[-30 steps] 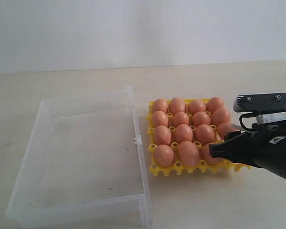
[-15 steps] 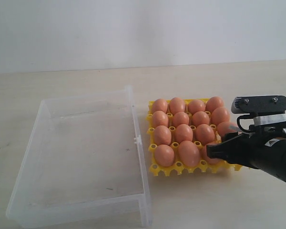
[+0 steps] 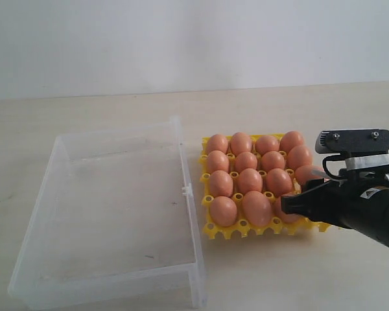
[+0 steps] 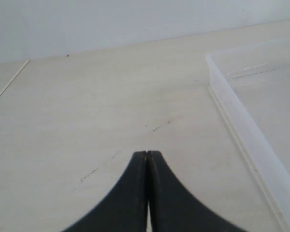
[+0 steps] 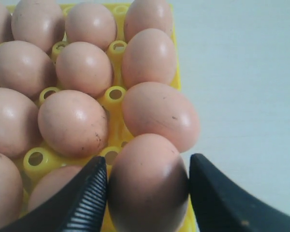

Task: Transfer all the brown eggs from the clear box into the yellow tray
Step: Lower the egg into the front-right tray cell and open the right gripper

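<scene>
The yellow tray sits right of the clear box, which holds no eggs. Several brown eggs fill the tray's cells. My right gripper is at the tray's near right corner, shut on a brown egg that stands over the corner cell; its fingers press both sides of that egg. Neighbouring eggs and yellow posts lie just beyond. My left gripper is shut and holds nothing; it hovers over bare table beside the clear box's wall. The exterior view does not show it.
The pale wooden table runs to a white wall behind. A small clasp tab juts from the box's side that faces the tray. The tray's yellow edge borders bare table in the right wrist view.
The right arm has stayed over the tray's near right corner, with the egg still between its fingers. Box, tray and other eggs have not moved.
</scene>
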Robot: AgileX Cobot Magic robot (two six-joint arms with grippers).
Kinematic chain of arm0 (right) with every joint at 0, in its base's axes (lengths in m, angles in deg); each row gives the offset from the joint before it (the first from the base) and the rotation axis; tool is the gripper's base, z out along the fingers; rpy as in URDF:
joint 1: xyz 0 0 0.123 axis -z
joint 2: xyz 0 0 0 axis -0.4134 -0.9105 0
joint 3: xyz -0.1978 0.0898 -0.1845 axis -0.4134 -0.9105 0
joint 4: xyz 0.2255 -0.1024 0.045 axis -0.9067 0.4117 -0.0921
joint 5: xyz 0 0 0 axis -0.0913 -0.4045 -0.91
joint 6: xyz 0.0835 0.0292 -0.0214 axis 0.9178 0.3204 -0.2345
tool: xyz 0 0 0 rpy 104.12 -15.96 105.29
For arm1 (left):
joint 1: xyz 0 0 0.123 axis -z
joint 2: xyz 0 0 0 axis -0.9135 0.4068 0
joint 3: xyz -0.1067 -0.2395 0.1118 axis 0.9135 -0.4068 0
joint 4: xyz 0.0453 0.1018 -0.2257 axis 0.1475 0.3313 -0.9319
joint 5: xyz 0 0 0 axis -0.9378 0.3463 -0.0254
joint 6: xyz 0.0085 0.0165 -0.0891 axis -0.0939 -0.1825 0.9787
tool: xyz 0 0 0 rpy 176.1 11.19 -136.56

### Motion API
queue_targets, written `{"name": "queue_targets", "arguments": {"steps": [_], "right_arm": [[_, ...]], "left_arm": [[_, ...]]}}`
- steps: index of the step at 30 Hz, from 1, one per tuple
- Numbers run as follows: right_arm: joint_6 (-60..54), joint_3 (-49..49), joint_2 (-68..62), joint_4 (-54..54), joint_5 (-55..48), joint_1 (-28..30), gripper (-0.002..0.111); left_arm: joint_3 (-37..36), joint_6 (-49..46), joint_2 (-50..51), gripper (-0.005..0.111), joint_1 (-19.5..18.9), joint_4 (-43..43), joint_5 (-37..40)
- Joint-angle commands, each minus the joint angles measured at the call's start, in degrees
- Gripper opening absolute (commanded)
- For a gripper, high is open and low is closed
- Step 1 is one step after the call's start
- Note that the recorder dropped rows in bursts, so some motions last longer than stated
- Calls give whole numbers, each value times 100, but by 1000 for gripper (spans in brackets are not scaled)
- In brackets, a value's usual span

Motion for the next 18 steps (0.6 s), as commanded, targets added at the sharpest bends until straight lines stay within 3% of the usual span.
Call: {"name": "queue_targets", "arguments": {"steps": [1, 11, 15, 18], "right_arm": [[-10, 28, -11, 74, 146, 31, 50], [-10, 28, -11, 54, 189, 31, 51], [-10, 28, -11, 57, 233, 31, 62], [-10, 28, -11, 35, 233, 31, 64]], "left_arm": [[23, 24, 4, 0, 34, -14, -52], [23, 24, 4, 0, 34, -14, -52], [23, 24, 4, 0, 34, -14, -52], [23, 24, 4, 0, 34, -14, -52]]}}
